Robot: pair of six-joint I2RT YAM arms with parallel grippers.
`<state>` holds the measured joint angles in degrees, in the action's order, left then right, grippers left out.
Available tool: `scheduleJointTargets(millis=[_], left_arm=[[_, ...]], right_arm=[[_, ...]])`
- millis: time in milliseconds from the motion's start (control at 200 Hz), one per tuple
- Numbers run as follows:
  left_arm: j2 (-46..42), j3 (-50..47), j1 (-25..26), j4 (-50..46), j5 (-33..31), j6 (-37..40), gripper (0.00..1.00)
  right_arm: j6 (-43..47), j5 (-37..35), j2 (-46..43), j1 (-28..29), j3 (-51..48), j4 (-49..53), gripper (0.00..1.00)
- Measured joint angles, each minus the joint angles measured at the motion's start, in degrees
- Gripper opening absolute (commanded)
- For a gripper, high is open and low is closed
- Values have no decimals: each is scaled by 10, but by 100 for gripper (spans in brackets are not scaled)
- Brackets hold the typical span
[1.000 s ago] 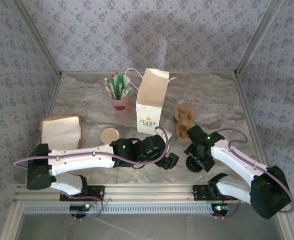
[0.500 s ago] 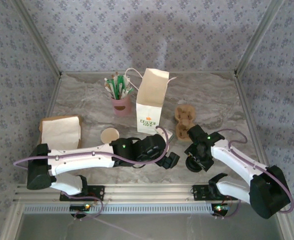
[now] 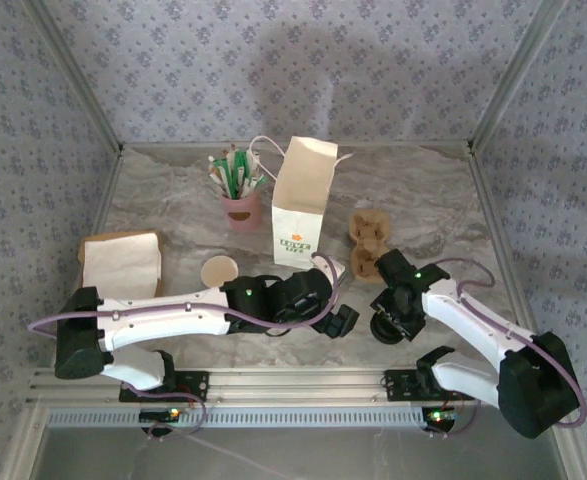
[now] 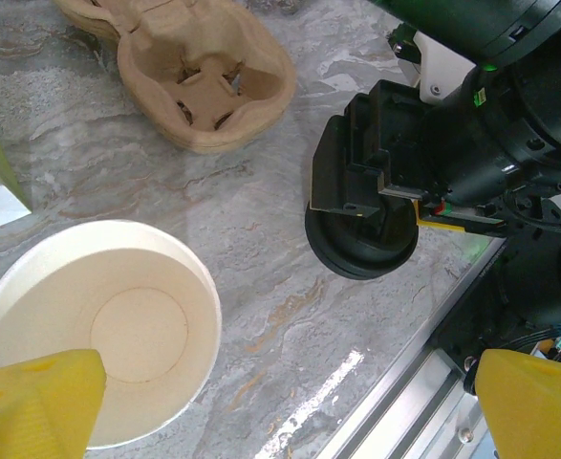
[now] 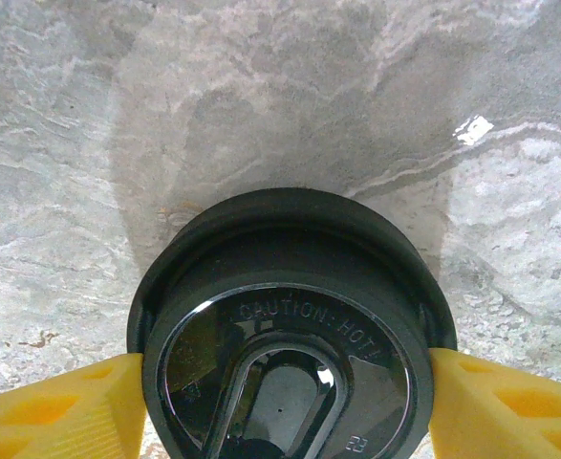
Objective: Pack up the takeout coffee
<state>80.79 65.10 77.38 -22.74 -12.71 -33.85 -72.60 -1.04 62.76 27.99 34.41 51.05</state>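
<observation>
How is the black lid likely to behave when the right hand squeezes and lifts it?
The black lid looks like thin glossy plastic, so probably light and somewhat slippery. The right hand flanks only its round rim, so it may flex or pop out. Lying flat, it shouldn't roll.

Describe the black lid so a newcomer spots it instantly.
From the white bag standing mid-table, come toward the near edge and right, past the brown cardboard cup carrier, to the right pincer. The black lid sits between its yellow fingers. It is the one glossy black disc, embossed CAUTION HOT; the nearby paper cup is open and cream inside.
</observation>
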Motion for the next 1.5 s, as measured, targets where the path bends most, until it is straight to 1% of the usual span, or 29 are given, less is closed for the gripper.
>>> scheduleJointTargets(millis=[405, 699, 814, 1129, 1264, 1499], left_arm=[[0, 0, 0, 0, -2, 0, 99], [0, 0, 0, 0, -2, 0, 99], [0, 0, 0, 0, -2, 0, 99], [0, 0, 0, 0, -2, 0, 98], [0, 0, 0, 0, -2, 0, 98], [0, 0, 0, 1, -2, 0, 98]], right_arm=[[4, 0, -26, -1, 18, 31, 74], [6, -2, -28, -2, 23, 41, 75], [13, -2, -27, -12, 23, 40, 80], [32, 3, -18, -45, 23, 38, 81], [39, 5, -19, -49, 23, 37, 90], [41, 9, -15, -53, 13, 26, 89]])
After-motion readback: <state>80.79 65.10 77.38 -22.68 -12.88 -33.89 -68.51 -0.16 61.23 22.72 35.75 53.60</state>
